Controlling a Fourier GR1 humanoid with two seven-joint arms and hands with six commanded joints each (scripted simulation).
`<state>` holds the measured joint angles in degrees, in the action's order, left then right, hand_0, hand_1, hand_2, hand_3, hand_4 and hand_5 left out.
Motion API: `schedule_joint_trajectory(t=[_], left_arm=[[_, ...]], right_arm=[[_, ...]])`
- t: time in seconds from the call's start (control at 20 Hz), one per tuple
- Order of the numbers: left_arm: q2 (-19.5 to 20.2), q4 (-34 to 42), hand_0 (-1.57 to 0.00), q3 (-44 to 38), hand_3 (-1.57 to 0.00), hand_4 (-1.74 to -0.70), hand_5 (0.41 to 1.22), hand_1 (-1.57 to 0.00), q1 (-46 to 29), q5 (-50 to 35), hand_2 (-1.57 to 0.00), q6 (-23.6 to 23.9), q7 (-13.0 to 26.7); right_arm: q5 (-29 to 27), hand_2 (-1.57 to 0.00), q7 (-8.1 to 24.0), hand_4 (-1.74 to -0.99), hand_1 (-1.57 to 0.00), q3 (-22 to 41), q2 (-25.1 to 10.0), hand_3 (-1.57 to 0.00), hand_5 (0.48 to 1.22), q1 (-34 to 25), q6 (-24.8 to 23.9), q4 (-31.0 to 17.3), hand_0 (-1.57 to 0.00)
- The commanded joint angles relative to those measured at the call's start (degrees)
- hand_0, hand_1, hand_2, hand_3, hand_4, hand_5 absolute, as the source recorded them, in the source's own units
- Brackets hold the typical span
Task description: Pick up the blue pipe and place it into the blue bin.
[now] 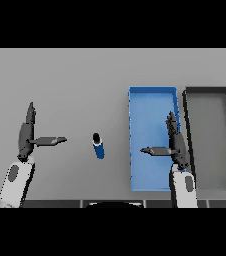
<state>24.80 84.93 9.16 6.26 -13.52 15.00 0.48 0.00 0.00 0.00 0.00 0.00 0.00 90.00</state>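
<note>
From the head view I see the grey table (75, 80) filling the frame. The pipe (98, 145) stands on it a little left of centre, in the lower middle of the picture, blue with a dark cap at its upper end, leaning slightly so the cap points toward the upper left. Nothing touches it.

My left hand (28, 134) shows at the left of the frame, fingers straight and pointing toward the top, thumb stuck out sideways toward the pipe. The thumb tip stops short of the pipe, with bare table between them. The hand is spread wide and holds nothing.

My right hand (175, 142) shows at the right of centre, over the right side of the bin (145, 100). Its fingers are also straight and point upward in the frame, the thumb sticking out to the left above the bin's blue floor. It too is wide and holds nothing.

The bin lies right of the pipe, apart from it. Just beside the bin, at the far right, lies a dark grey tray (210, 91).
</note>
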Motion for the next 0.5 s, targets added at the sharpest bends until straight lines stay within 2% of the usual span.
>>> schedule_joint_trajectory(t=[0.0, 0.25, 0.3, 0.35, 0.4, 0.45], left_arm=[[-0.1, 0.0, 0.00, 0.0, 0.00, -0.97, 0.593, 0.00, 0.1, 0.0, 0.00, 0.1, -0.2], [-0.8, -0.5, 0.00, 0.5, 0.00, -0.97, 0.593, 0.00, 0.9, 0.7, 0.00, 0.5, -0.2], [2.8, -0.8, 0.00, 1.9, 0.00, -0.97, 0.593, 0.00, -0.5, 1.2, 0.00, -5.1, -3.7], [5.8, -1.3, 0.00, 2.1, 0.00, -0.96, 0.592, 0.00, -1.0, 1.2, 0.00, -8.9, -5.6], [7.1, -1.8, 0.00, 2.5, 0.00, -0.96, 0.590, 0.00, -1.4, 1.3, 0.00, -11.2, -7.1], [7.6, -2.8, 0.00, 3.1, 0.00, -0.96, 0.590, 0.00, -1.5, 1.7, 0.00, -12.8, -8.2]], right_arm=[[-0.1, 0.00, 0.1, -1.205, 0.00, -0.1, -0.1, 0.00, 0.629, -0.1, 0.0, -0.1, 0.00], [-0.8, 0.00, -0.1, -1.205, 0.00, -1.0, -0.8, 0.00, 0.629, -1.1, 0.6, -1.3, 0.00], [3.5, 0.00, -4.8, -1.205, 0.00, 0.6, -4.5, 0.00, 0.629, 0.9, 1.2, 0.8, 0.00], [6.4, 0.00, -7.4, -1.201, 0.00, 1.9, -6.4, 0.00, 0.628, 2.3, 1.2, 2.6, 0.00], [7.9, 0.00, -8.0, -1.197, 0.00, 2.8, -7.7, 0.00, 0.627, 4.1, 1.6, 4.2, 0.00], [8.5, 0.00, -7.0, -1.197, 0.00, 3.0, -8.6, 0.00, 0.626, 3.9, 1.9, 5.0, 0.00]])
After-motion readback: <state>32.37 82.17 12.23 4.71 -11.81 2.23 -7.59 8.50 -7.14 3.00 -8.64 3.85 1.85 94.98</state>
